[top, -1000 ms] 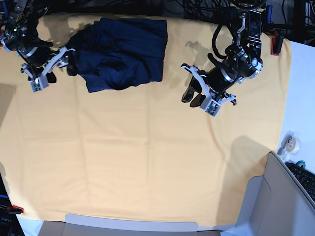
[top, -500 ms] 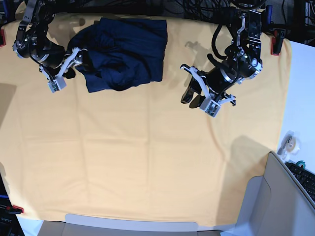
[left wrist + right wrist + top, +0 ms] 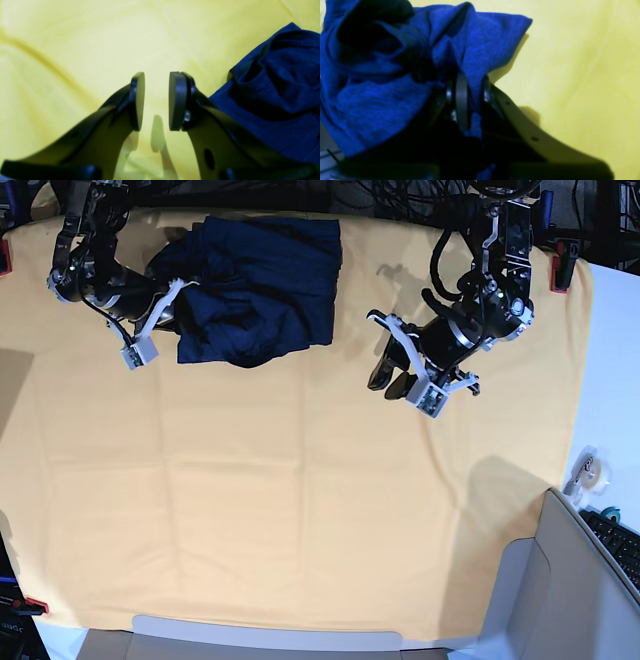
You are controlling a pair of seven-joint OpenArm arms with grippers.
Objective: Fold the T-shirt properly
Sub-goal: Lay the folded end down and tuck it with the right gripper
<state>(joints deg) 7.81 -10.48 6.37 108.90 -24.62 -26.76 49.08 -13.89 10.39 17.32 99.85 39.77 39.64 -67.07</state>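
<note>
The dark navy T-shirt lies crumpled at the back left of the yellow-orange table cloth. My right gripper is at the shirt's left edge. In the right wrist view, the right gripper is shut on a fold of the T-shirt, and blue fabric bunches up in front of it. My left gripper hovers over bare cloth to the right of the shirt. In the left wrist view, the left gripper stands open with nothing between its pads, and the T-shirt lies off to its right.
A roll of tape and a keyboard sit on the white surface at the right edge. A grey panel rises at the bottom right. A red clamp holds the cloth at the back right. Cables run along the back.
My right arm has moved right to the shirt's left edge and closed its jaws on the fabric. The left arm has not moved.
</note>
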